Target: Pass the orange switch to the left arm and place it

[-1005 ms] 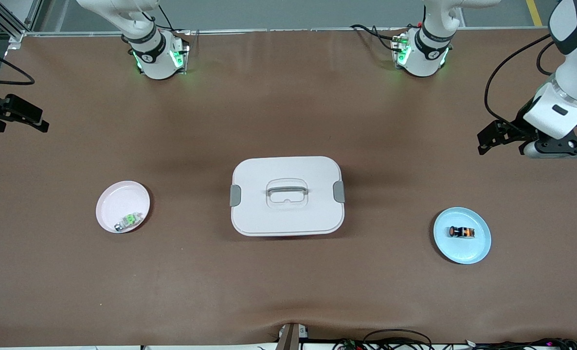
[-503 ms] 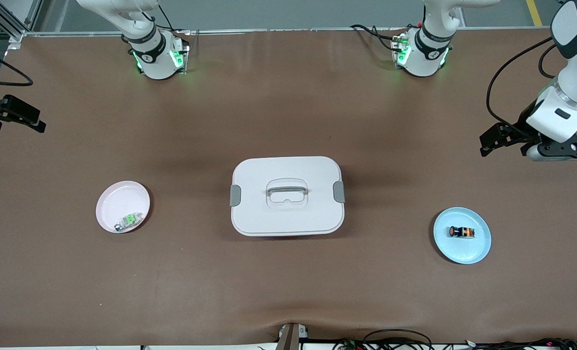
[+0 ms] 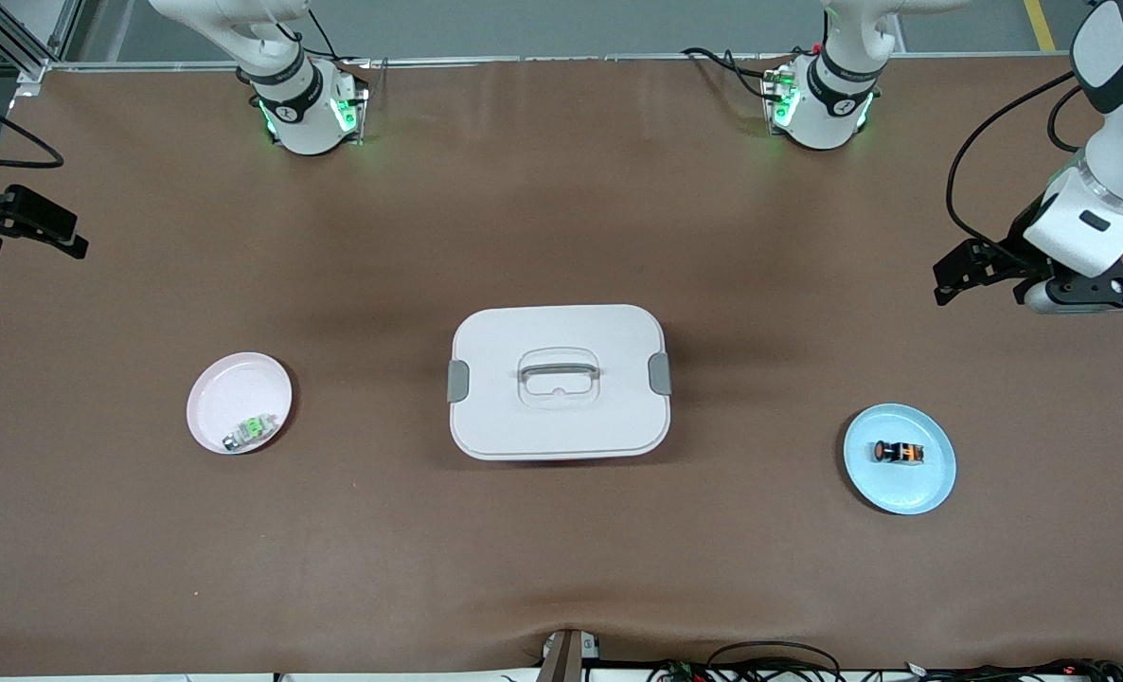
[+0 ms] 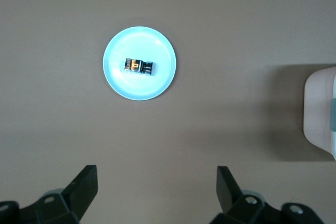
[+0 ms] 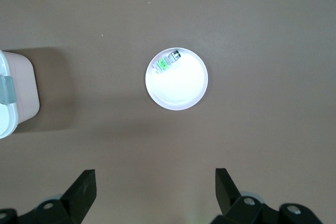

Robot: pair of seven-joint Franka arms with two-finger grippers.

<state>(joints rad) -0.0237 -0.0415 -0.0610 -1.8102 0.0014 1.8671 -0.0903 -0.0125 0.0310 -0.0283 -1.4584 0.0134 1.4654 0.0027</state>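
1. The orange switch (image 3: 899,453) lies on its side in the middle of the blue plate (image 3: 931,483), toward the left arm's end of the table and nearer the front camera than the box (image 3: 559,417). Nothing touches it yet.
2. The left gripper (image 4: 156,195) hangs high over bare table at that end, jaws spread wide and empty.
3. The right gripper (image 5: 155,192) waits high over its own end of the table, jaws also spread and empty; the pink plate (image 3: 225,393) there holds a green-and-silver component (image 3: 247,432).
4. Risk at pickup: the switch is tiny and blocky on a shallow, slick-looking plate, so an off-centre closure would likely push it away or tip the plate.
5. Risk in transit: the box sits mid-table between the two plates; a low, straight carry would probably strike its lid or handle (image 3: 559,366).
6. Risk at handover: with so little to grip, the second gripper may find no free surface, and the switch could drop.
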